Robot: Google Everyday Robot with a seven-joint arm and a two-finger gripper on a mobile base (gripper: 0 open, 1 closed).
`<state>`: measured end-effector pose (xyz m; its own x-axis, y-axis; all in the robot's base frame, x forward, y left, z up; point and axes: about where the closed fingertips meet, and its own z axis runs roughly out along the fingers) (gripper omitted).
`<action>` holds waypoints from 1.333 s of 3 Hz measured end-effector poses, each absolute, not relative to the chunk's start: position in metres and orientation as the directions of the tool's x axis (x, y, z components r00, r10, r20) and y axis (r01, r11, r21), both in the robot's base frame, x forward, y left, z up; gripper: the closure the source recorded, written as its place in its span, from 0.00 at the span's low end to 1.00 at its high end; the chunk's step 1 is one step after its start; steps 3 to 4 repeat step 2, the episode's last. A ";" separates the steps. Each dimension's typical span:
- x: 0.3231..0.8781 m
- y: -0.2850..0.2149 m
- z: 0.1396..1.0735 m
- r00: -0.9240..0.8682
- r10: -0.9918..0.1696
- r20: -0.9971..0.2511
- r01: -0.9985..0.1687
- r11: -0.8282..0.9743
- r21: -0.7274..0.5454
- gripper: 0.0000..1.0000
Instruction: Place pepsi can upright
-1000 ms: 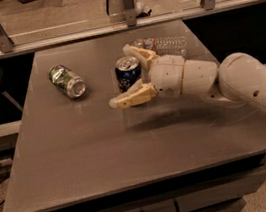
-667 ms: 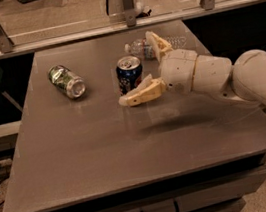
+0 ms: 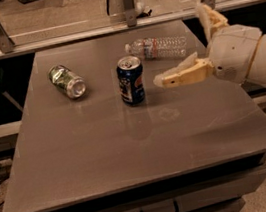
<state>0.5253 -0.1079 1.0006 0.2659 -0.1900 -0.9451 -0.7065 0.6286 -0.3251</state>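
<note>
The pepsi can (image 3: 131,79) stands upright near the middle of the grey desk (image 3: 130,149), silver top with its pull tab facing up and the round logo turned toward the right; nothing touches it; to its right, clear of the can, hangs the gripper (image 3: 179,44), its two cream fingers (image 3: 183,74) spread wide apart and holding nothing, the lower one stretched out toward the can with a gap between its tip and the can, the other raised near the desk's back right corner; the white arm (image 3: 261,56) comes in from the right edge; a green can (image 3: 67,81) lies on its side to the left of the pepsi can, well apart from it; a clear plastic bottle (image 3: 157,47) lies on its side behind the pepsi can, toward the back right, behind the open fingers.
</note>
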 end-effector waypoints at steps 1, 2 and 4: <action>0.497 -0.176 1.037 0.236 -0.239 -0.942 -0.603 0.724 -0.335 0.00; 0.491 -0.191 1.042 0.231 -0.251 -0.940 -0.577 0.743 -0.340 0.00; 0.491 -0.191 1.042 0.231 -0.251 -0.940 -0.577 0.743 -0.340 0.00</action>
